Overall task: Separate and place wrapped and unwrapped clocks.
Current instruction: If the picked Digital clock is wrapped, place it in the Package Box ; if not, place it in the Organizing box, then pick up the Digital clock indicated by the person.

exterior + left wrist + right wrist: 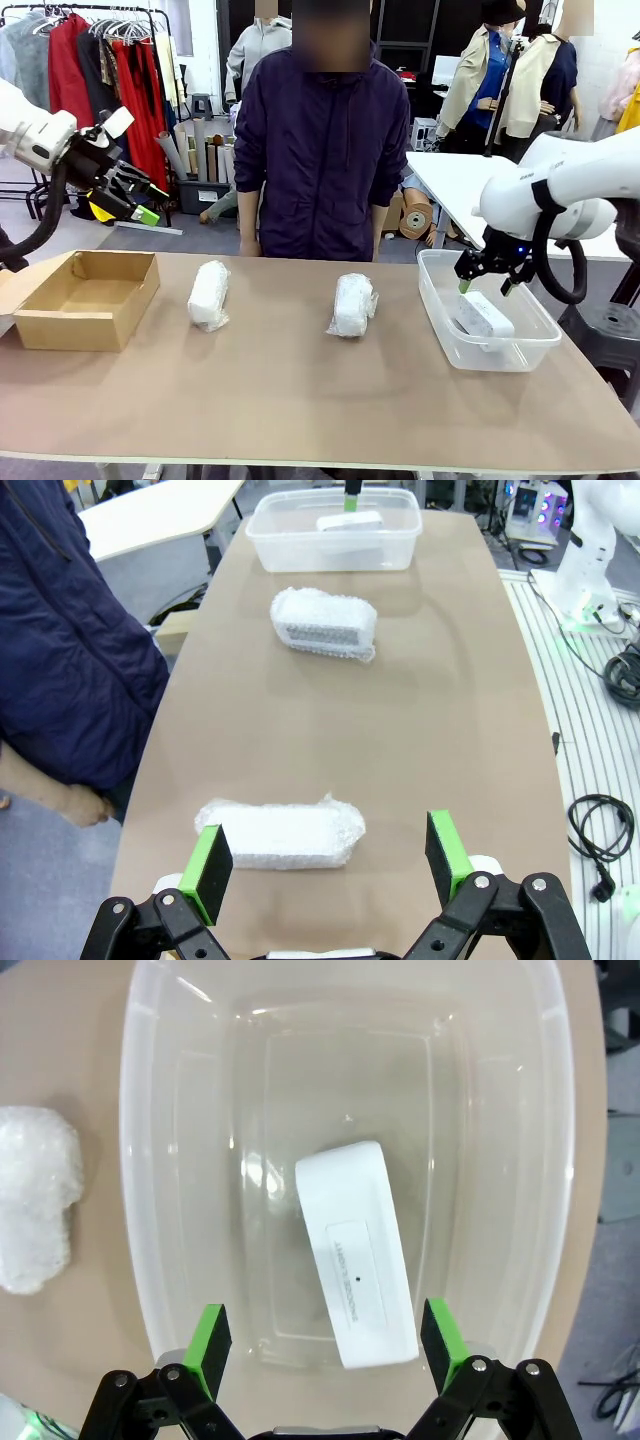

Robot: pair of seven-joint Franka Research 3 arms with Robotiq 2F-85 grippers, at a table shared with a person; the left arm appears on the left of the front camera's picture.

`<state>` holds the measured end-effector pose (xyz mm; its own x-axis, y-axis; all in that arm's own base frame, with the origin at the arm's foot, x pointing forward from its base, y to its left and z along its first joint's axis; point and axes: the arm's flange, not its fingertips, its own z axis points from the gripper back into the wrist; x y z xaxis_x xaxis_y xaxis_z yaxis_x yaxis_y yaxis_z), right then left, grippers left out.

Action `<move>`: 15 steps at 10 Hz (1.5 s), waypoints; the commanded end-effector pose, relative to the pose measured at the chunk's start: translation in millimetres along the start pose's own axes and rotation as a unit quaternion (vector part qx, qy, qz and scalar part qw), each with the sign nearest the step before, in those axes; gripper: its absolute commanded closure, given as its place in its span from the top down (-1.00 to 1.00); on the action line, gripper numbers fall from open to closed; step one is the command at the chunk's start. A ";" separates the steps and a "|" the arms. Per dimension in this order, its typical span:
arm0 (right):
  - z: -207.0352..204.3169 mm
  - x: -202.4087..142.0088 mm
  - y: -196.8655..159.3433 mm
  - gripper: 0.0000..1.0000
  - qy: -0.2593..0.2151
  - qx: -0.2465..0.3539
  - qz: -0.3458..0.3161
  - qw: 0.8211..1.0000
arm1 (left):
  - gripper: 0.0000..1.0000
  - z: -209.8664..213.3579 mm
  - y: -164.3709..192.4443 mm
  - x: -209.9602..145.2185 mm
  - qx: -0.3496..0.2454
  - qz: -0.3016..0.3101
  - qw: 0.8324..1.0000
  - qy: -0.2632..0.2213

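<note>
- Between and below the green pads of our right gripper (322,1325), the bare clock (355,1280) lies flat on the floor of the clear tub (140,1160). It sits slanted, one end close under the right-hand pad.
- The fingers stand wide apart and touch nothing. We judge the unwrapped clock is set down in its place and free of us.
- Off beyond the left-hand pad, outside the tub wall, we see one wrapped clock (35,1200) resting on the table (300,400). It stays apart from the bare one, as the sorting asks.
- Ahead of our left gripper (325,855), the other wrapped clock (280,832) lies lengthwise across the gap between the fingers, nearer the left-hand pad.
- These fingers are spread wide too and hold nothing. The gripper hangs well above the table, so we read it as waiting off to the side of that clock rather than reaching for it yet.
- The cardboard box (85,300) sits open beside that clock, on our left. We take it as the likely home for both wrapped clocks.
- A person (320,150) stands at the far edge, hands off the table.
</note>
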<state>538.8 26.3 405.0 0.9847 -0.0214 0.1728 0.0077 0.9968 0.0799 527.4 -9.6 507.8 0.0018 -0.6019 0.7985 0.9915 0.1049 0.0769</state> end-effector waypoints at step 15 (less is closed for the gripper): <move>120.2 15.7 33.0 1.00 0.021 0.235 0.495 0.836 | 1.00 0.6 -1.5 1.8 0.001 0.001 1.000 -0.004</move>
<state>520.8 60.4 525.1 0.5320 0.7594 0.3746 -0.8456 0.4537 0.2814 527.4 -9.6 507.8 0.0017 -0.6020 0.7985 0.9915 0.1048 0.0770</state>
